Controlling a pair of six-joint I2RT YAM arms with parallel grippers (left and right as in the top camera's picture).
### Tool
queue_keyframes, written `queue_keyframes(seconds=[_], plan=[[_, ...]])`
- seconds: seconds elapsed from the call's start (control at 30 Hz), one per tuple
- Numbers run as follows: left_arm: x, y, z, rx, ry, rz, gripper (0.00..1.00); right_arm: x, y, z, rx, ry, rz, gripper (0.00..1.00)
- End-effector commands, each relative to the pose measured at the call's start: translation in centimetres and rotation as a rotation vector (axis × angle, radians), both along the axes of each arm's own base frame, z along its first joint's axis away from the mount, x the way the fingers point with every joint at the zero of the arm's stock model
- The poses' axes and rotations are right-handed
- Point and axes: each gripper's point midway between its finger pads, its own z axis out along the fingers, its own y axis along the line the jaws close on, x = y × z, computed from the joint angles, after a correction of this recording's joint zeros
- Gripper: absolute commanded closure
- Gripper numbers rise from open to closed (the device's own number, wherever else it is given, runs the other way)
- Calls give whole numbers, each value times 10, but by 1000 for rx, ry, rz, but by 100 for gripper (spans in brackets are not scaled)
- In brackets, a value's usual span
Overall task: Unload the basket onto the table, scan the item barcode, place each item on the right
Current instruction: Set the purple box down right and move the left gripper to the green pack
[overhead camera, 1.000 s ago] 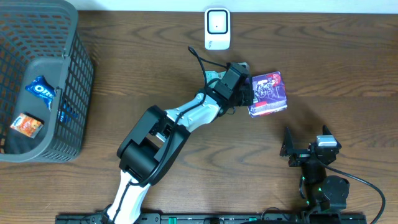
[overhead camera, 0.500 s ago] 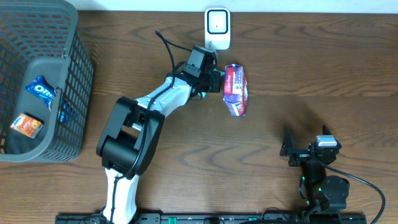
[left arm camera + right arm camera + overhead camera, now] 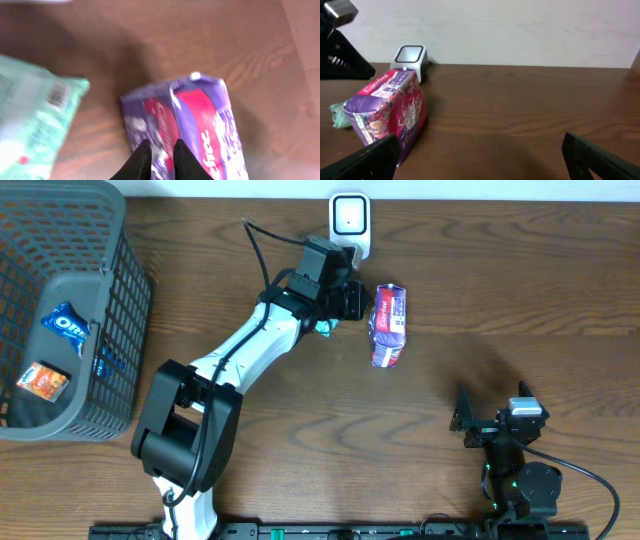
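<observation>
The item, a purple and pink Carefree pack (image 3: 388, 325), stands on the wooden table just below and to the right of the white scanner (image 3: 349, 225). My left gripper (image 3: 355, 302) hovers at the pack's upper left edge, apart from it. In the left wrist view its black fingertips stand a narrow gap apart (image 3: 162, 142) over the pack (image 3: 200, 125), gripping nothing. The right wrist view shows the pack (image 3: 385, 110) standing on its edge in front of the scanner (image 3: 410, 57). No barcode is visible on the pack. My right gripper (image 3: 481, 137) stays wide open and empty near the table's front right (image 3: 492, 408).
A teal packet (image 3: 325, 328) with a barcode (image 3: 57, 94) lies under the left wrist, left of the pack. A dark mesh basket (image 3: 120, 330) at the far left holds an Oreo pack (image 3: 68, 325) and an orange snack (image 3: 43, 382).
The left arm tipped the pack up on its edge. Its jaws then parted slightly and the pack came to rest on the table. The right arm has not moved.
</observation>
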Motion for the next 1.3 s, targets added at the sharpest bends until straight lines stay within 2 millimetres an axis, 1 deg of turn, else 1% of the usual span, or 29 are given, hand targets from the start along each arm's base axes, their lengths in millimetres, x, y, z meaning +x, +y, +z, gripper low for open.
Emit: queue_keyframes(seconds=[0.0,0.07,0.13,0.2,0.23,0.3,0.37,0.4,0.47,0.53,0.57,0.6,0.63,0.67,0.73,0.77,0.8,0.83,0.87,0.9,0.97,1.03,1.1,1.17,1.2,1.27], plan=[[-32,-24,3,-48,99,-64,83,0,2,-1,-8,0,7,1],[-46,-32,-4,-10,121,-78,83,0,2,-1,-8,0,8,1],[-52,-33,-13,56,117,-54,83,0,2,-1,-8,0,7,1],[-53,-31,-23,141,105,25,83,0,2,-1,-8,0,7,1],[-56,-35,-24,152,98,34,83,0,2,-1,-8,0,8,1],[-64,-51,-19,132,78,2,83,0,2,-1,-8,0,7,1],[-70,-66,-14,112,51,-27,76,0,2,-1,-8,0,8,1],[-73,-75,-10,94,27,-45,69,0,2,-1,-8,0,7,1],[-71,-79,-6,81,6,-52,63,0,2,-1,-8,0,7,1],[-63,-75,-3,76,-13,-41,55,0,2,-1,-8,0,7,1],[-59,-71,-3,77,-14,-29,53,0,2,-1,-8,0,7,1],[-50,-62,-2,76,-14,-5,51,0,2,-1,-8,0,7,1],[-32,-43,-1,75,-13,44,51,0,2,-1,-8,0,8,1],[-23,-32,-1,79,-20,63,51,0,2,-1,-8,0,7,1],[0,-4,-1,98,-44,104,51,0,2,-1,-8,0,7,1],[18,22,-2,131,-75,142,51,0,2,-1,-8,0,7,1],[28,38,-3,159,-89,177,51,0,2,-1,-8,0,7,1],[40,59,-4,194,-106,227,51,0,2,-1,-8,0,7,1],[49,75,-4,219,-121,261,51,0,2,-1,-8,0,8,1],[55,88,-5,233,-124,290,51,0,2,-1,-8,0,7,1],[62,102,-7,243,-127,310,51,0,2,-1,-8,0,8,1],[64,109,-12,254,-118,318,51,0,2,-1,-8,0,7,1],[64,112,-27,268,-91,318,50,0,2,-1,-8,0,7,1],[62,110,-47,287,-57,308,48,0,2,-1,-8,0,8,1],[60,108,-60,300,-35,300,47,0,2,-1,-8,0,7,1],[55,108,-80,316,6,287,48,0,2,-1,-8,0,7,1]])
